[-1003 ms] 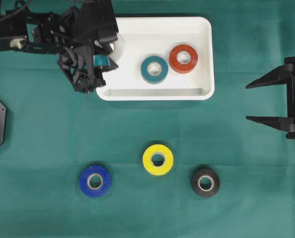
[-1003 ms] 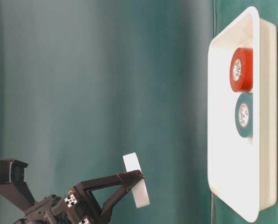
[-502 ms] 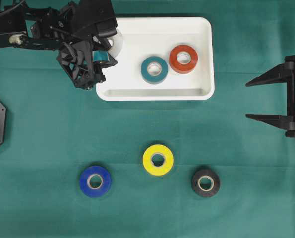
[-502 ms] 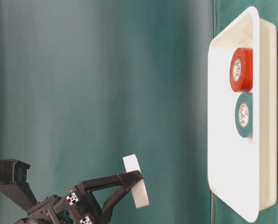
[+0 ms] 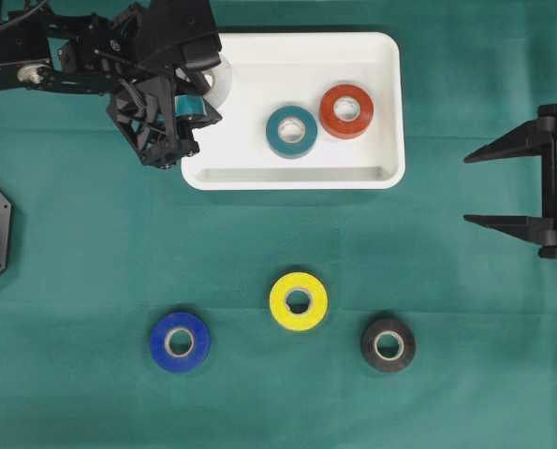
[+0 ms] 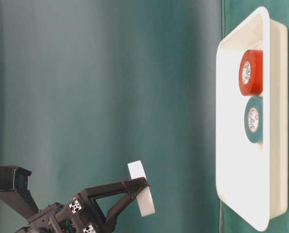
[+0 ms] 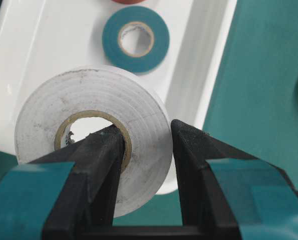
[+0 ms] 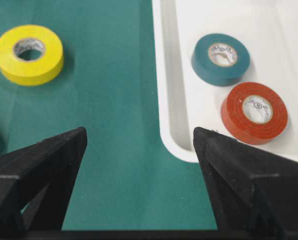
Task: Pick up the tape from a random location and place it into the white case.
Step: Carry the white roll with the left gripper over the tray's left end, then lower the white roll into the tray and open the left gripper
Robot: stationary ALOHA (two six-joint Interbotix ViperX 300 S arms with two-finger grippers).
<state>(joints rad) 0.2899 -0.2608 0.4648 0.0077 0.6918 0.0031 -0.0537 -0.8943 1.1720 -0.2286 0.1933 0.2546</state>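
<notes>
Overhead — left gripper (image 5: 196,105) grips white tape (image 5: 217,82) over white case (image 5: 390,173) edge.

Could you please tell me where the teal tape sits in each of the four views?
Overhead: teal tape in the white case, just left of the red tape.
Table-level: right side, below the red tape.
Left wrist: top centre, beyond the held white tape.
Right wrist: upper right.
Shared landmark: the red tape beside it.

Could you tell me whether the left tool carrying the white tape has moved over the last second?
Yes, slightly: in the overhead view the left tool with the white tape has shifted toward the top edge, along the white case's left end.
</notes>
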